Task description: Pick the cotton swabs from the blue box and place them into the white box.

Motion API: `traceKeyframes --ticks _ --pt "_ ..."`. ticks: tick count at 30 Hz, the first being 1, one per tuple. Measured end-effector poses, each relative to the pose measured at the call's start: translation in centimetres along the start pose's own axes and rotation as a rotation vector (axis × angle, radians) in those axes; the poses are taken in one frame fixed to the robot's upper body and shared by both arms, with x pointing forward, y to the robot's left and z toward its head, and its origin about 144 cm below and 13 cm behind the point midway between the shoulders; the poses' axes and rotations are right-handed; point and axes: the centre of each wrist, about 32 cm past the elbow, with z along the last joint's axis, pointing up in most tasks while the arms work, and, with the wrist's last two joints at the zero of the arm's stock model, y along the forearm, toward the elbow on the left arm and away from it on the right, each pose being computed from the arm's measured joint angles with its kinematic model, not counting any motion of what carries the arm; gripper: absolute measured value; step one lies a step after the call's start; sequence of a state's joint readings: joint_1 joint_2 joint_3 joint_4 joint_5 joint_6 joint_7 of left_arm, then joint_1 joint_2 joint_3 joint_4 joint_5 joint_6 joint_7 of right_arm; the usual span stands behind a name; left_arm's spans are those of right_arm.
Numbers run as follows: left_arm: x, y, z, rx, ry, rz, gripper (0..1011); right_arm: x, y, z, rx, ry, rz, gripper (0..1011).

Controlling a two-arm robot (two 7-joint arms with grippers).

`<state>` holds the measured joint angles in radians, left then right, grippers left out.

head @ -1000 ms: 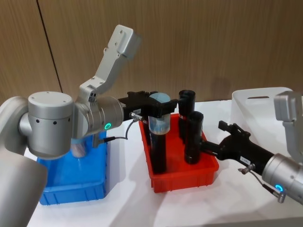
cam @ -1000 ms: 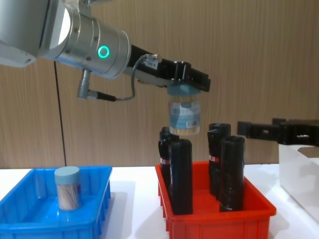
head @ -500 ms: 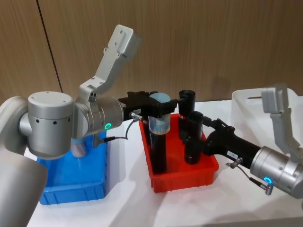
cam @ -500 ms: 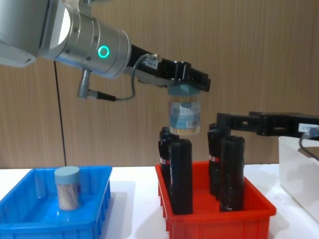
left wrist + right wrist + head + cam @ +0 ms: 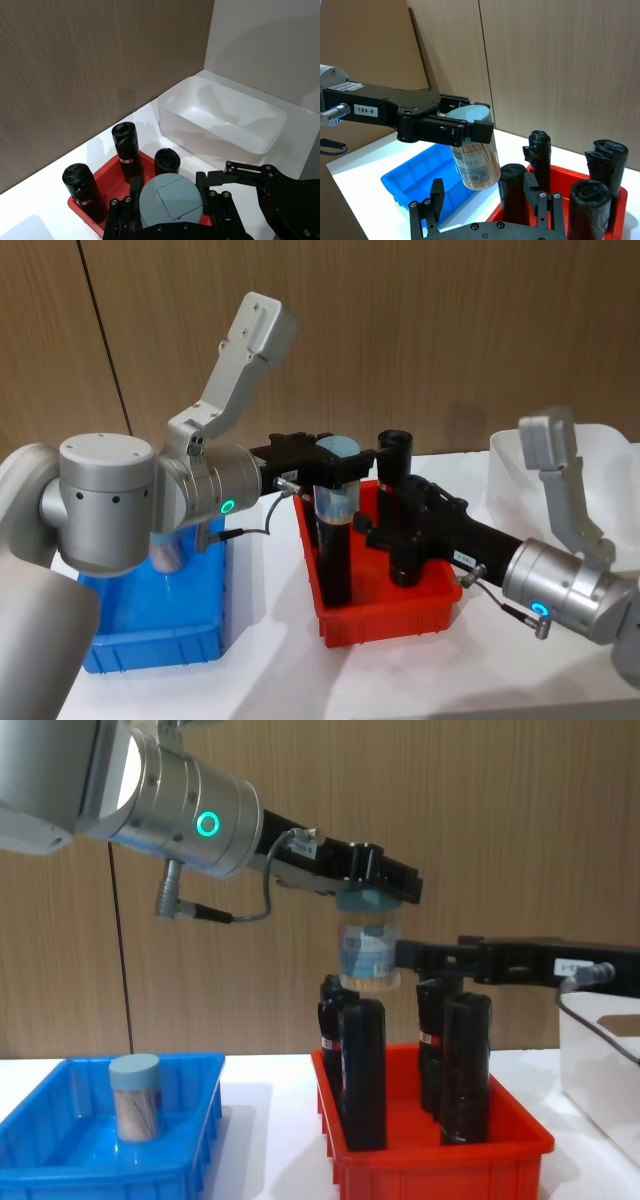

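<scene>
Likely a robotics lab: white table [image 5: 280, 680], wood-panelled wall [image 5: 450, 330], blue box [image 5: 150, 638], red bin [image 5: 390, 618].

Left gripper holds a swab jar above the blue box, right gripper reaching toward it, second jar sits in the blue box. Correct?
One error: the left gripper holds the swab jar above the red bin, not the blue box, as the chest view shows. The right gripper does reach toward it, and the second jar sits in the blue box.
</scene>
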<state>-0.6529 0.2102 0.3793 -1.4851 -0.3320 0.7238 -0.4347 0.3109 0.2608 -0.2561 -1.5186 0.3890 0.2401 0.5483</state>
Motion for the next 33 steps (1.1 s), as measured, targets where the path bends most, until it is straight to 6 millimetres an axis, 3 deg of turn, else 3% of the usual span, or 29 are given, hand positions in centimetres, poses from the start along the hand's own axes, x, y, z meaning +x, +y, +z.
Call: traceKeyframes --ticks 33 --pt "0.0 0.0 0.0 0.000 0.000 0.000 666 0.4 4.5 0.1 -0.025 -0.020 0.053 1002"
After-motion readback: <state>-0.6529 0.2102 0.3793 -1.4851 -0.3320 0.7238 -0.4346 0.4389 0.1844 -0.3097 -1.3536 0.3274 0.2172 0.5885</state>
